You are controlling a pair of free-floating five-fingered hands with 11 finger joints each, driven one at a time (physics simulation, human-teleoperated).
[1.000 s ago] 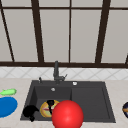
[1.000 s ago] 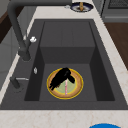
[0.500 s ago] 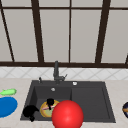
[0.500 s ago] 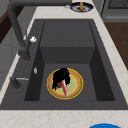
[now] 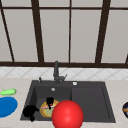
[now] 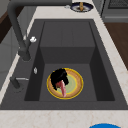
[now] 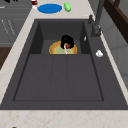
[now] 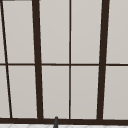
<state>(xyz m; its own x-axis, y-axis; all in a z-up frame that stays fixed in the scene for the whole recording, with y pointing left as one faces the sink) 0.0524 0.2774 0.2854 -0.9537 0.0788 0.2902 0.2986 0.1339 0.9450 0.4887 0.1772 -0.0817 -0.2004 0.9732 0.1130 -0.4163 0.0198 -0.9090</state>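
A yellow-rimmed plate (image 5: 45, 111) (image 6: 75, 86) (image 7: 56, 48) lies on the floor of the dark sink's left basin. My right hand (image 5: 50, 101) (image 6: 59, 77) (image 7: 67, 41) hovers over the plate. Its fingers are curled round a thin pink stick (image 6: 62, 88) (image 7: 66, 49) that slants down onto the plate. My left hand (image 5: 30, 111) hangs at the sink's front left corner, apart from the plate. A big red ball (image 5: 67, 115) shows in front of the sink's front edge.
The dark faucet (image 5: 56, 72) (image 6: 18, 37) (image 7: 96, 20) stands behind the sink (image 5: 90, 100). On the left counter lie a blue plate (image 5: 6, 106) (image 7: 50, 8) and a green thing (image 5: 8, 91) (image 7: 67, 6). A dark bowl (image 5: 125, 109) (image 6: 81, 6) sits on the right counter.
The right hand has curled over the plate, and the pink stick now shows under it. The left hand and the red ball have not moved.
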